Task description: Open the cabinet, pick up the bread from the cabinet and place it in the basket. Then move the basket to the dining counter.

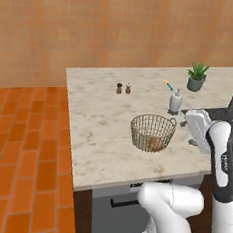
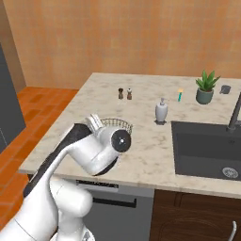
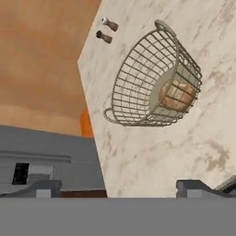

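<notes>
The tan wire basket (image 1: 152, 133) stands upright on the pale marbled dining counter (image 1: 102, 137), near its front edge. The small golden-brown bread (image 1: 154, 142) lies in the basket's bottom. In the hand view the basket (image 3: 152, 78) shows tilted, with the bread (image 3: 177, 94) behind its mesh. My gripper (image 1: 187, 133) hangs just right of the basket, clear of it. It is open, and its fingertips (image 3: 46, 188) stand wide apart with nothing between them. The right base view has my arm in front of most of the basket (image 2: 120, 124). The cabinet is under the counter.
Two small shakers (image 1: 123, 88) stand farther back on the counter. A soap dispenser (image 1: 175, 101) and a potted plant (image 1: 196, 77) stand back right. A dark sink (image 2: 207, 148) with a faucet (image 2: 234, 113) lies to the right. Terracotta floor (image 1: 22, 146) lies left of the counter edge.
</notes>
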Robot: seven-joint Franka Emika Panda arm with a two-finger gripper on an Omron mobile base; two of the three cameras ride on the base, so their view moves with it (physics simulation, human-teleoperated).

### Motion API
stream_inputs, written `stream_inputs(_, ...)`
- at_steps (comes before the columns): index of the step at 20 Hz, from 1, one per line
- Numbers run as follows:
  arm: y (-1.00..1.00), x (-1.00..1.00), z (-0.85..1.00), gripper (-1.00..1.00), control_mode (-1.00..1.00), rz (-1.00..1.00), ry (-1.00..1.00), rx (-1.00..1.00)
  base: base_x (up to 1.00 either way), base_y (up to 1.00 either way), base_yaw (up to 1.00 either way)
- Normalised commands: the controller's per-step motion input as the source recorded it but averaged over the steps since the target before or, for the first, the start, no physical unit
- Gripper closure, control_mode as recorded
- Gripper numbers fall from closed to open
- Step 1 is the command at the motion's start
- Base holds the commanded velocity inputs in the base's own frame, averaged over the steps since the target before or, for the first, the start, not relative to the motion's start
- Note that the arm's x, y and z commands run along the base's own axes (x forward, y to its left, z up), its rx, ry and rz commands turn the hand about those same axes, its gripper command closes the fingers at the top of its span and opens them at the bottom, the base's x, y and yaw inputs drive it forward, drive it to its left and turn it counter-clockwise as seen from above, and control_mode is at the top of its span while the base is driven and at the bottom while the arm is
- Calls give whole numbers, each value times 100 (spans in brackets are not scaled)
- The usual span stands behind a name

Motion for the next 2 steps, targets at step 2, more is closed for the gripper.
stream_inputs(2,5,-81,67,-100,-100,11,-11,0,0,0,0)
